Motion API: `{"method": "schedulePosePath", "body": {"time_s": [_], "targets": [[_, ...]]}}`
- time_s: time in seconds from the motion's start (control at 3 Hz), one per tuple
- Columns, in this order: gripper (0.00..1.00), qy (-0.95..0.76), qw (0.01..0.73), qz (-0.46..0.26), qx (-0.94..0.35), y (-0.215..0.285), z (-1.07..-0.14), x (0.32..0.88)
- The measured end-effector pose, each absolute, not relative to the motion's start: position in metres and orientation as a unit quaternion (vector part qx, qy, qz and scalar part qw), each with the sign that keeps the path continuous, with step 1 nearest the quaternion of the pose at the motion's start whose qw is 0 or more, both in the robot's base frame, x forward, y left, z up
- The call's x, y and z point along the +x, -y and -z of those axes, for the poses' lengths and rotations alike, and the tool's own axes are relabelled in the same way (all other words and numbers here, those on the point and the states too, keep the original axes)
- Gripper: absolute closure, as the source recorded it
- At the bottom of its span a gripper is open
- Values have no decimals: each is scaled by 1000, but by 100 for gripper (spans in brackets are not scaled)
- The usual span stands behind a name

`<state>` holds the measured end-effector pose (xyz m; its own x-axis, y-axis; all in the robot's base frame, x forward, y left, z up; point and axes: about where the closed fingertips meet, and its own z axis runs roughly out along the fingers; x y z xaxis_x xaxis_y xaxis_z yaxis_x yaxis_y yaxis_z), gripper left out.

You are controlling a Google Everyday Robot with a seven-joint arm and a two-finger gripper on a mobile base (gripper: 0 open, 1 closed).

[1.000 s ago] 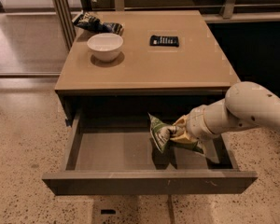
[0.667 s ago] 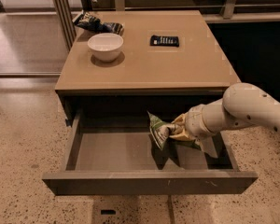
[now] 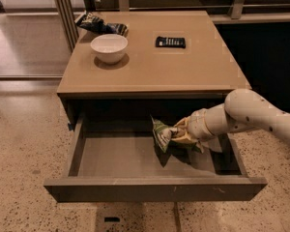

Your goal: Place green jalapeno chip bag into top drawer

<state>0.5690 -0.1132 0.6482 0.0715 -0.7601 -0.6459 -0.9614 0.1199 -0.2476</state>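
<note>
Now top drawer [image 3: 154, 188] stands open, left half of bare bottom free. Gripper [image 3: 182, 134] inside drawer, right of middle, grasping green jalapeno chip bag [image 3: 161, 134], bag sideways. White bowl [image 3: 109, 47] on table [image 3: 183, 69].

Dim, warm overhead light covers the tabletop [image 3: 183, 66], with soft shadow under the white bowl [image 3: 108, 46]. Pale glare streaks the floor [image 3: 24, 37] at upper left. Right of centre, the gripper [image 3: 180, 133] clasping the green jalapeno chip bag [image 3: 160, 133] shadows the top drawer [image 3: 116, 157].
</note>
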Motion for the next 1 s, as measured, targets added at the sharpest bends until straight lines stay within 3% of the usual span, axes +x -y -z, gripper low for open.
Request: {"method": "schedulePosePath", "body": {"time_s": [0.33, 0.67, 1.0], "targets": [[100, -662, 343, -167, -645, 111, -628, 578], [82, -662, 343, -168, -644, 111, -626, 578], [59, -662, 343, -168, -644, 111, -626, 578]]}}
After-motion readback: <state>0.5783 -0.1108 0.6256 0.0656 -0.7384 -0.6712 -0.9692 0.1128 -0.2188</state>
